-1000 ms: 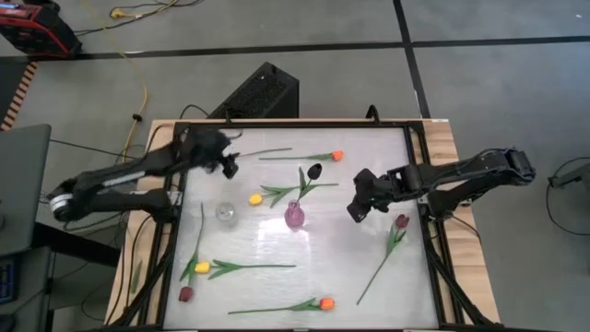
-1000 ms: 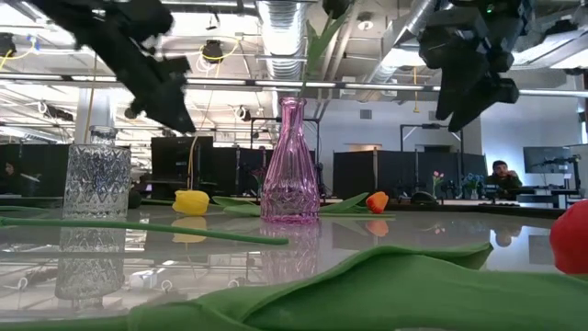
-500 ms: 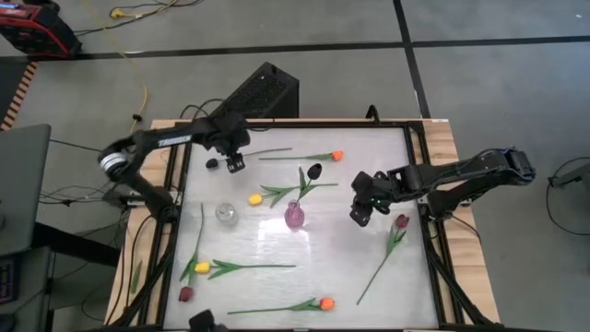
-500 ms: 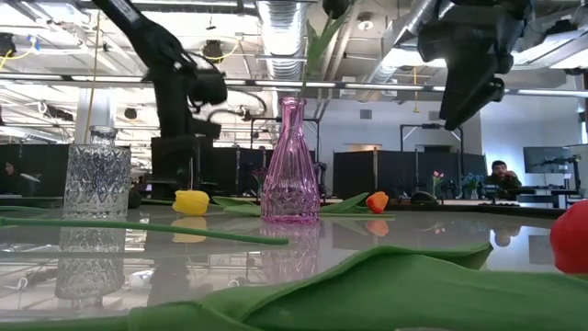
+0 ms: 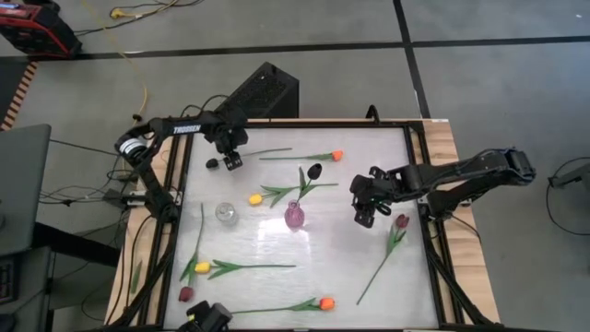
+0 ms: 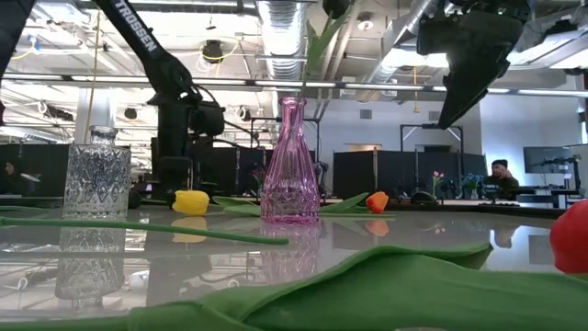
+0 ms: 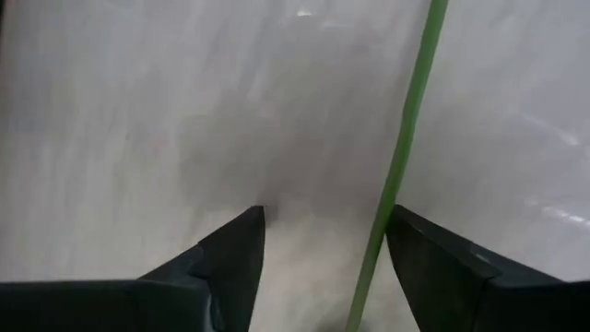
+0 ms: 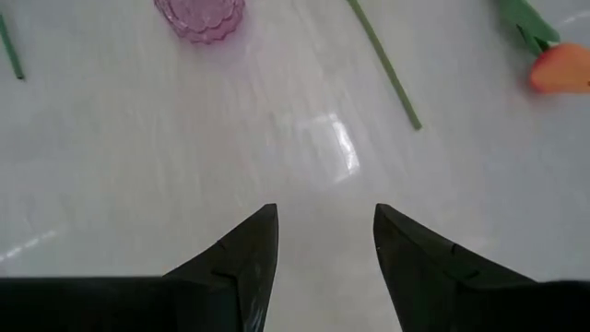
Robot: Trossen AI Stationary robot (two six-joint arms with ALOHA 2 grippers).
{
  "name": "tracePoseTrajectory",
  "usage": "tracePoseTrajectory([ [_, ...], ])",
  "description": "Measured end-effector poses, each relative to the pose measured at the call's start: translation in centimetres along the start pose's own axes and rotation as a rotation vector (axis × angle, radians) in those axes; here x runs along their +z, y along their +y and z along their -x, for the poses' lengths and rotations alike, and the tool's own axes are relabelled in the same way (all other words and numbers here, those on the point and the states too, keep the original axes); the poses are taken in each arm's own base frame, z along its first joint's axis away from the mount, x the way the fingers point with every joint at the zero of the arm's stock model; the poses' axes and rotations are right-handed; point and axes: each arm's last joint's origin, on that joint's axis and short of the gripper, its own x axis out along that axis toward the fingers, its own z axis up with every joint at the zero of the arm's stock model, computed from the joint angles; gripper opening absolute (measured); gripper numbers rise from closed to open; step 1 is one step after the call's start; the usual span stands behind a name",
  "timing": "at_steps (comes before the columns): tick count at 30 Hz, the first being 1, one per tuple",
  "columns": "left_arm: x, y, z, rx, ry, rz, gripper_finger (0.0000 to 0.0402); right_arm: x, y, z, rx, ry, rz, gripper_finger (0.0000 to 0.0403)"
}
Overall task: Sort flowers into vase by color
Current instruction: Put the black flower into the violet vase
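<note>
green stem (image 7: 406,157) of a bench-top flower now lies between the released fingers of the left pincer (image 5: 230,161), newly swung to the far edge, grasp pending; right pincer (image 5: 366,205) hovers, released, near the pink vase (image 5: 294,217).

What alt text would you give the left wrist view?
The left end effector hovers open, close over the pale table, with a thin green flower stem running between its two dark fingers, nearer one finger than the other.

Open-plan office-lab; desks (image 6: 542,195), ceiling ducts (image 6: 280,18)
</note>
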Motion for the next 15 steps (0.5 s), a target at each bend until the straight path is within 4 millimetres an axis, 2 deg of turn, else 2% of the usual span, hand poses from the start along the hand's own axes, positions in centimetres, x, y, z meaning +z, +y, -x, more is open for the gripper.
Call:
tracePoseTrajectory([
  [3, -0.2, 0.1, 0.1, -0.037, -0.010, 0.004, 0.0163, 0.0, 0.0, 0.0, -0.001, 0.000, 0.002, 0.0204],
  [9, -0.4, 0.1, 0.2, -0.038, 0.009, 0.031, 0.0021, 0.0, 0.1, 0.0, 0.000, 0.000, -0.009, 0.0204],
  [15, 0.7, 0.1, 1.9, -0.003, 0.016, 0.053, 0.0004, -0.3, 0.6, 0.1, 0.015, 0.002, -0.005, 0.0204],
])
